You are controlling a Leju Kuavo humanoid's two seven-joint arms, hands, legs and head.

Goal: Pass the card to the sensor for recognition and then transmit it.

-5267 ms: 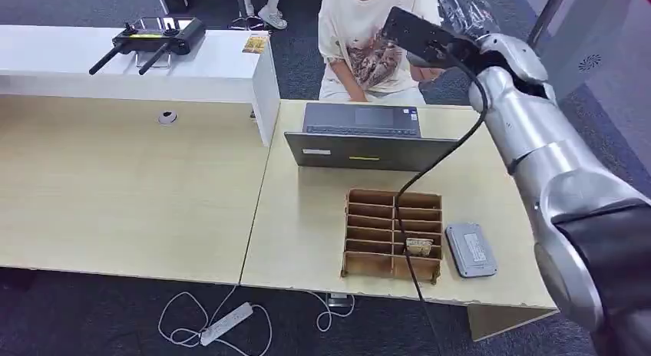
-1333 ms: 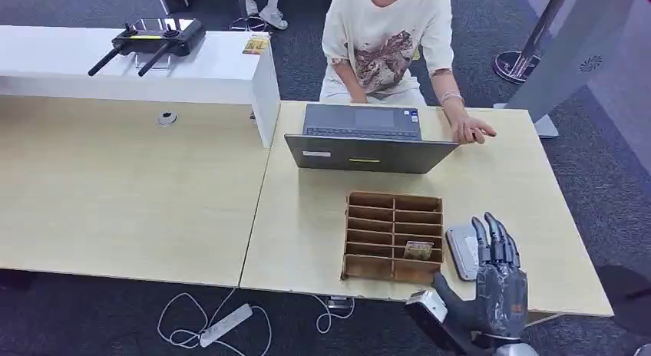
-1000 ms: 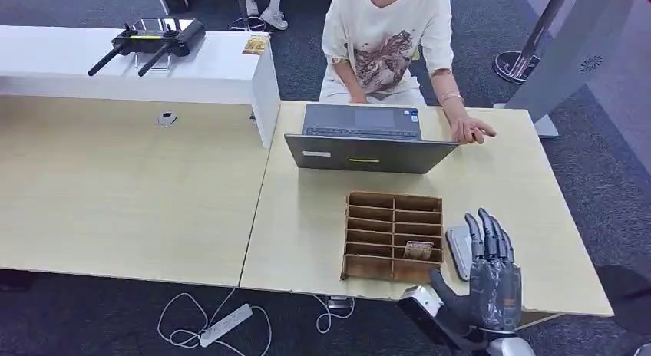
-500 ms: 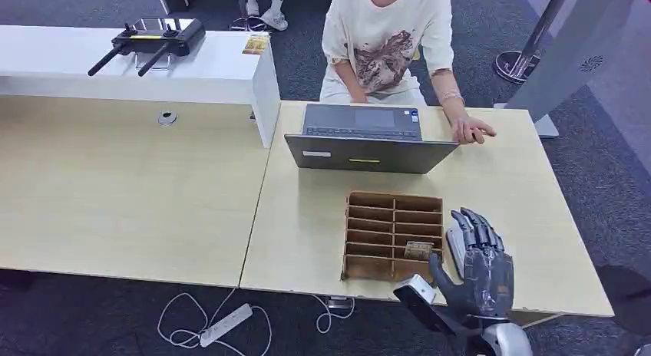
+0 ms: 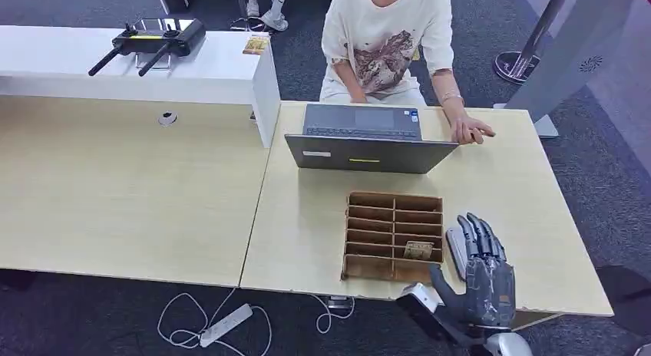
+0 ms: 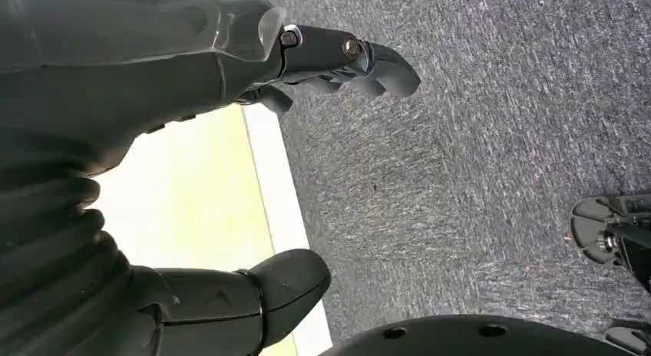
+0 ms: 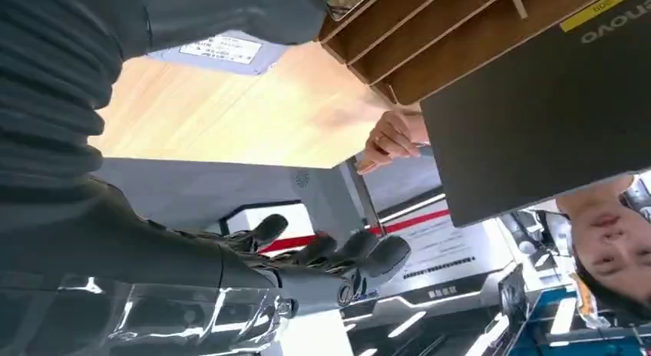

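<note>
The card (image 5: 418, 250) is a small patterned piece lying in a right-hand slot of the brown divided organizer (image 5: 376, 233). A grey flat sensor (image 5: 454, 247) sits just right of the organizer, partly hidden by my right hand (image 5: 482, 273). That hand hovers at the table's front edge with its fingers spread and holds nothing. In the right wrist view the right hand's fingers (image 7: 330, 252) are stretched out, with the sensor (image 7: 223, 49) and organizer (image 7: 430, 41) beyond. My left hand (image 6: 230, 141) hangs over carpet, fingers apart, holding nothing.
A dark laptop (image 5: 365, 137) stands behind the organizer, its lid toward me. A person (image 5: 384, 41) sits behind it, one hand (image 5: 470, 130) resting on the table. A white counter (image 5: 215, 68) carries a controller at the far left. A power strip (image 5: 226, 324) lies on the floor.
My right arm has come down from high near the person to the table's front edge. Over the last second its hand drifted slightly left toward the organizer, over the sensor.
</note>
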